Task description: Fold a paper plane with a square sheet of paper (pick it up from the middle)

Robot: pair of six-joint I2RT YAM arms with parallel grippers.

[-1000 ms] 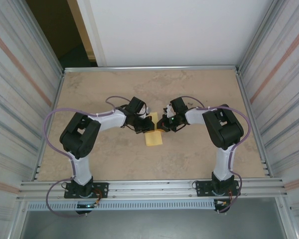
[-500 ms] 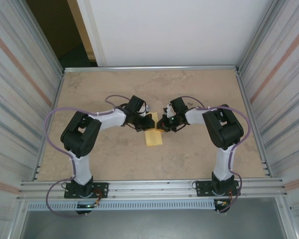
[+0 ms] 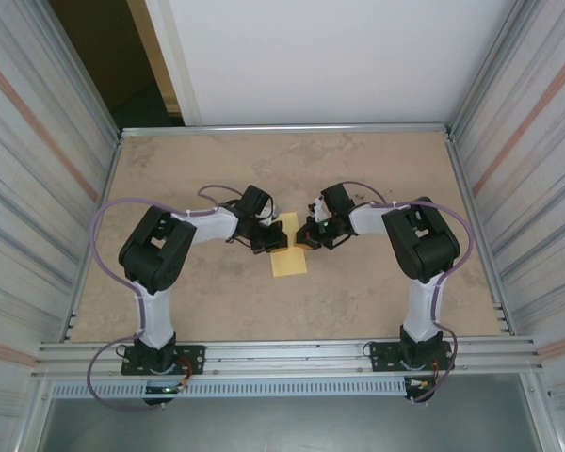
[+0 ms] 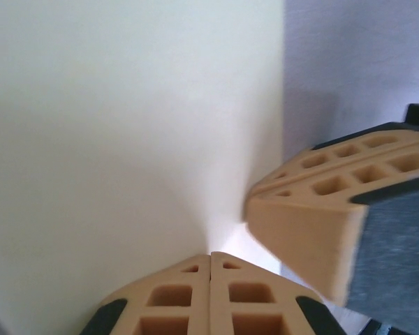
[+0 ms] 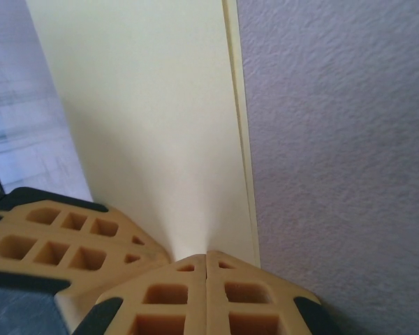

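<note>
The square sheet of paper [image 3: 289, 256] is pale yellow and folded into a narrower strip at the middle of the table. My left gripper [image 3: 275, 241] is shut and presses on its middle, and my right gripper [image 3: 304, 237] is shut on its right edge, facing the left one. In the left wrist view the paper [image 4: 126, 125] spreads above my closed left gripper [image 4: 210, 257], with the right gripper's fingers [image 4: 314, 209] close by. In the right wrist view the paper [image 5: 153, 125] shows two layered edges above my closed right gripper [image 5: 207, 255], beside the left gripper's fingers [image 5: 63, 237].
The beige tabletop [image 3: 198, 169] is walled by ribbed metal panels [image 3: 38, 188] on both sides and a white board [image 3: 330, 56] at the back. A metal rail [image 3: 282, 356] runs along the near edge by the arm bases.
The left arm has shifted a little, its gripper sliding slightly toward the near left along the paper. The right arm has stayed put. Both grippers remain shut.
</note>
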